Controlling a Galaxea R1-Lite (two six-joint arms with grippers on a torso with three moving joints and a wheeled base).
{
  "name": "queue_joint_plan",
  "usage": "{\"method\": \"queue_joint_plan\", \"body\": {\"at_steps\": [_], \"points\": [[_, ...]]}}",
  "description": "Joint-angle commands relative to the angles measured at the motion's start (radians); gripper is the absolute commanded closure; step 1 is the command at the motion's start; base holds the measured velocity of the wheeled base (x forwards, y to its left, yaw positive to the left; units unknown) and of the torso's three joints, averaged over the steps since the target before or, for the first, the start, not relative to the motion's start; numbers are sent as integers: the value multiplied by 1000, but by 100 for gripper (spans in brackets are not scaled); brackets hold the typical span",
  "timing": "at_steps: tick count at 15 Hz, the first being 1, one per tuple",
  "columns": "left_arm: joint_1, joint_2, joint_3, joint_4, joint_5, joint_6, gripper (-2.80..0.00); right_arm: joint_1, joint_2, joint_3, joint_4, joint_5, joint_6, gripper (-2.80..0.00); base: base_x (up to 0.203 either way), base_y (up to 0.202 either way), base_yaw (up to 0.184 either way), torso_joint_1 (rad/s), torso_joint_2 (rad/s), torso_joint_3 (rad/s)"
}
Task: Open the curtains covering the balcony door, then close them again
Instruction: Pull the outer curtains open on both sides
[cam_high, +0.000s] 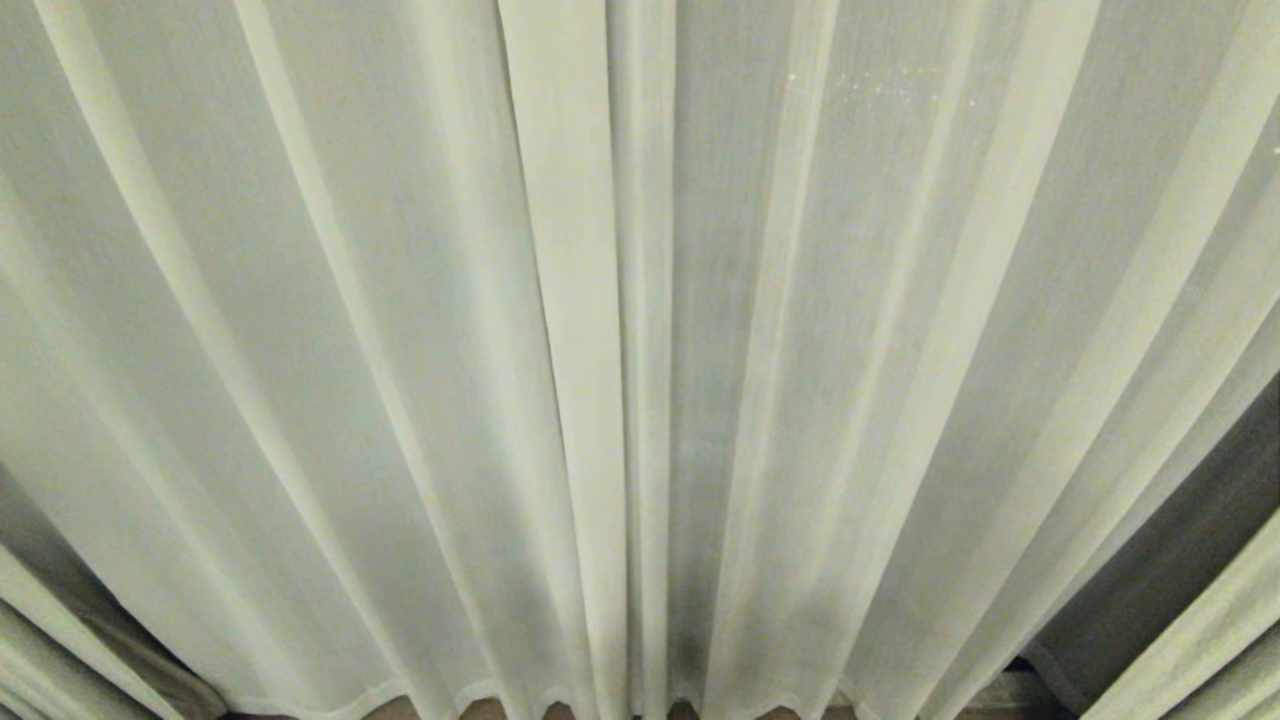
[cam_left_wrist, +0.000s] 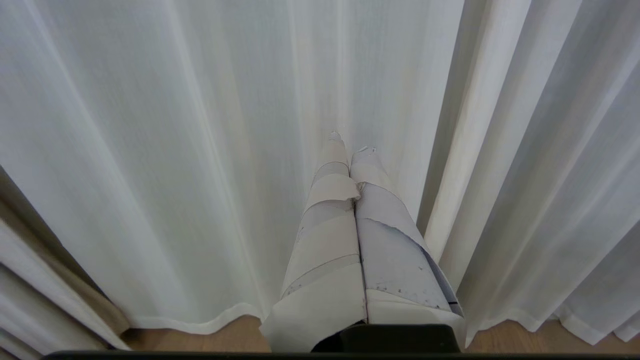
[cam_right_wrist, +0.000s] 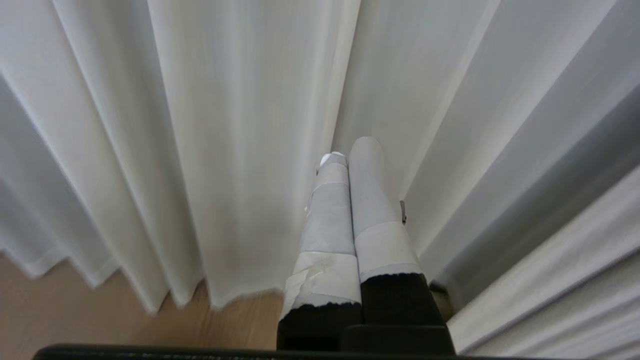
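**Both grippers pressed shut before the drawn curtains**

The left gripper (cam_left_wrist: 352, 142) has its taped fingers (cam_left_wrist: 325, 240) closed flat against each other, holding nothing; the tips point at the sheer folds, and contact cannot be told. The right gripper (cam_right_wrist: 350, 150) is likewise closed with no gap and no cloth between the fingers (cam_right_wrist: 370, 210), its tips just beside a fold edge.

The curtains (cam_high: 400, 330) fill the head view from 9 to 3 o'clock, two hemmed edges meeting near 12 and running down to 6. Thicker panels (cam_high: 1200, 620) hang at 4 and 8 o'clock. The scalloped hem (cam_left_wrist: 200, 325) ends just above a strip of wooden floor (cam_right_wrist: 60, 310), the only open room, toward 6 o'clock. The balcony door is hidden behind the cloth.
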Motion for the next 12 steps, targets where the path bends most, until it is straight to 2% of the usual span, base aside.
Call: {"method": "queue_joint_plan", "body": {"at_steps": [1,3,7,12], "points": [[0,0,-1,0,0,0,0,67,-11,0,11,0,8,0,0,0,0,0,0,0],[0,0,0,0,0,0,0,110,-74,0,14,0,11,0,0,0,0,0,0,0],[0,0,-1,0,0,0,0,123,-290,0,7,0,10,0,0,0,0,0,0,0],[0,0,1,0,0,0,0,123,-293,0,5,0,12,0,0,0,0,0,0,0]]}}
